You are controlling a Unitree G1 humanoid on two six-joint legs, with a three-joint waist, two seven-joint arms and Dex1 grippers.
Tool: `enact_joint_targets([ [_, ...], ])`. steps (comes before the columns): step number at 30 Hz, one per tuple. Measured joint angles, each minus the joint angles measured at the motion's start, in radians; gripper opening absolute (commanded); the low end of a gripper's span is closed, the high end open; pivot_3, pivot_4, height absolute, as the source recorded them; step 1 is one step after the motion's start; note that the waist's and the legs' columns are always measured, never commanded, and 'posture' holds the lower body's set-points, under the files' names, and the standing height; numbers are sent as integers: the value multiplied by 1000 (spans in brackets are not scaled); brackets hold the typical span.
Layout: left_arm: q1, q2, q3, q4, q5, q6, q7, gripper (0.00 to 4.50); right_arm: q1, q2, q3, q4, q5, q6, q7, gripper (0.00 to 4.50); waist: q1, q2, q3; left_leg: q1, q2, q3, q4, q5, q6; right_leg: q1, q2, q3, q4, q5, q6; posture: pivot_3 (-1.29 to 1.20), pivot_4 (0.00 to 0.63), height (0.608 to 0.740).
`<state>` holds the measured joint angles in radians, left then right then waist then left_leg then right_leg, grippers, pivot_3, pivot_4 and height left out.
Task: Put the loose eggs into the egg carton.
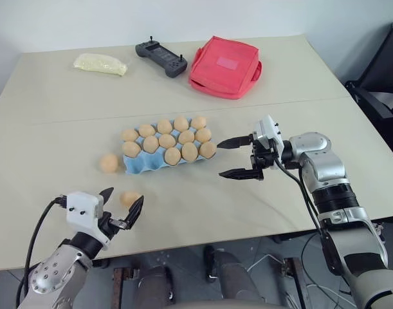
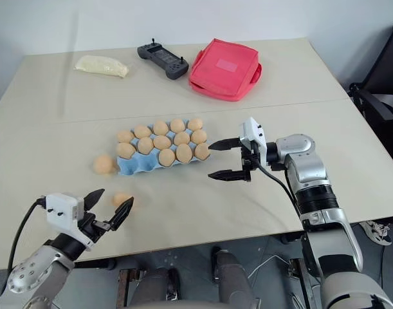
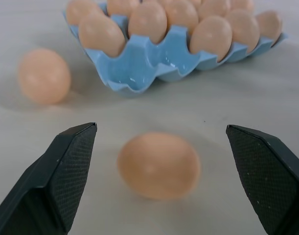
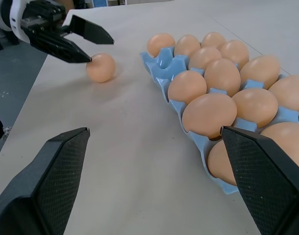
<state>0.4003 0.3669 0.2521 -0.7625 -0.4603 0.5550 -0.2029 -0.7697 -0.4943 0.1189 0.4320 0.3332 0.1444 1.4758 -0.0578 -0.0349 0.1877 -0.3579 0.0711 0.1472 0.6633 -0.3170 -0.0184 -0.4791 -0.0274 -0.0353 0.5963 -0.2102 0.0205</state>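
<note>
Thirteen eggs are seated in the blue egg carton (image 1: pixel 139 164), its long side slanted across the table (image 1: pixel 260 212), with two near-left cups empty. Two loose eggs are left outside: one (image 1: pixel 109 162) just beside the carton's left end, another (image 3: pixel 159 165) framed between the spread fingers of the left gripper (image 1: pixel 122 209). The right gripper (image 1: pixel 237 158) is held wide open and empty off the carton's right end.

Even, bright, diffuse light falls on my desk (image 1: pixel 260 193), with only soft faint shadows under the egg carton (image 1: pixel 139 164). From my left wrist the near loose egg (image 3: pixel 158 165) is blurred, while small glints shine in the carton's empty cup. My head views stay sharp.
</note>
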Motion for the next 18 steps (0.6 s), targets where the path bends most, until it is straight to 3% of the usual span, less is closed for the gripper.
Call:
enact_joint_targets([
  [5,-30,7,-37,56,39,21,4,4500,10,-1,0,-11,0,11,-10,4464,1,0,0,0,0,0,0,0,0,0,0,0,0,0,0,0,150,740],
  [8,-41,8,-52,72,60,29,1,3895,12,-3,0,-19,0,11,-14,4500,1,0,0,0,0,0,0,0,0,0,0,0,0,0,0,0,150,740],
  [12,-60,8,-67,72,84,30,3,2614,17,-5,-1,-31,0,12,-20,4500,2,0,0,0,0,0,0,0,0,0,0,0,0,0,0,0,150,740],
  [18,-90,7,-72,72,90,32,-10,2284,31,-9,-4,-31,0,12,-28,4500,2,0,0,0,0,0,0,0,0,0,0,0,0,0,0,0,150,740],
])
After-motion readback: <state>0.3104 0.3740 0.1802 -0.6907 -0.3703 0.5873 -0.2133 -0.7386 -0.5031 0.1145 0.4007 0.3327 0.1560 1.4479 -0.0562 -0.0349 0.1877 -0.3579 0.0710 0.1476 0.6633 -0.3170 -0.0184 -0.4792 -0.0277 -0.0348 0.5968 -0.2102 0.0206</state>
